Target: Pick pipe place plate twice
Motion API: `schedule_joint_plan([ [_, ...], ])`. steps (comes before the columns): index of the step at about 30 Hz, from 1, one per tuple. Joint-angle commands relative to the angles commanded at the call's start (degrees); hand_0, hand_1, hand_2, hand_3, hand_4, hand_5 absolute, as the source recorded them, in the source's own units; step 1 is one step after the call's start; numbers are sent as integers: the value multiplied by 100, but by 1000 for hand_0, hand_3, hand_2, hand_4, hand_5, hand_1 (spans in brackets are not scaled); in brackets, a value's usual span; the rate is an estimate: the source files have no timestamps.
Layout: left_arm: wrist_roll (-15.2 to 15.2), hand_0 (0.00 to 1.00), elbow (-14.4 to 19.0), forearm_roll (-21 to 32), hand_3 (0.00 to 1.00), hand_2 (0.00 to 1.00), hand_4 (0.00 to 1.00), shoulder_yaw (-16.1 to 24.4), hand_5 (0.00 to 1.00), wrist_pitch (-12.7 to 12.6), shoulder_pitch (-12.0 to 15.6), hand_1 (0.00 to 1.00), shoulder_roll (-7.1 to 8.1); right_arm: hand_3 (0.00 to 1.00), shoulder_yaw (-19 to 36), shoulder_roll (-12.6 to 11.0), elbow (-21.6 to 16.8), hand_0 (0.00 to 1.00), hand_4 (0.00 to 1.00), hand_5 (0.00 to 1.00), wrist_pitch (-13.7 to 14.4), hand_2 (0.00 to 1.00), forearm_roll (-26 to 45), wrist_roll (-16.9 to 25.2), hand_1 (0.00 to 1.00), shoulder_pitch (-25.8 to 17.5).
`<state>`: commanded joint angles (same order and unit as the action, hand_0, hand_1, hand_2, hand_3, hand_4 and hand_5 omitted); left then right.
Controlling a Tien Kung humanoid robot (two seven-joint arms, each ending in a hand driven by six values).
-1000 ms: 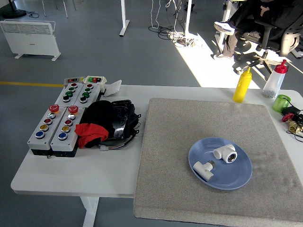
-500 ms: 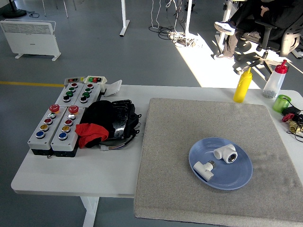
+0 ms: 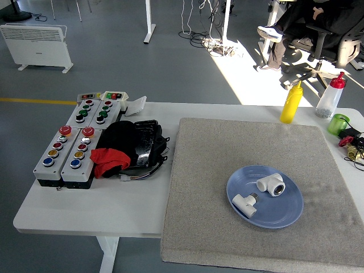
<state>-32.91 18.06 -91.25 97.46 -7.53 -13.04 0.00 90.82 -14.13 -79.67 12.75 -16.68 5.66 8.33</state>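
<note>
1. You see no readable writing anywhere.
2. On the blue plate (image 3: 284, 213), one white pipe fitting (image 3: 270, 184) lies toward its far side; a second fitting (image 3: 244, 203), near its left rim, runs diagonally.
3. No robot hand shows, so you cannot tell the fingers' state.

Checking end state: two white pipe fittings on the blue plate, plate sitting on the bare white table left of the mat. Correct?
Not quite. The head view shows both pipe fittings on the blue plate, but the plate sits on the grey mat, not on the bare table.
</note>
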Motion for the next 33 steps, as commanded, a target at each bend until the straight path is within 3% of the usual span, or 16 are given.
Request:
schedule_joint_plan([
  [27,11,673,5,-147,631,691,335,112,998,10,29,666,0,750,11,-1,111,786,494,543,-92,733,-298,-278,719,-97],
  [28,5,672,8,-147,631,692,334,110,998,9,39,666,0,736,7,-5,112,797,462,903,-92,738,-305,-288,724,-107],
  [33,-25,672,15,-170,631,692,334,110,998,18,72,666,0,736,-20,-24,114,797,462,903,-118,738,-341,-301,724,-139],
])
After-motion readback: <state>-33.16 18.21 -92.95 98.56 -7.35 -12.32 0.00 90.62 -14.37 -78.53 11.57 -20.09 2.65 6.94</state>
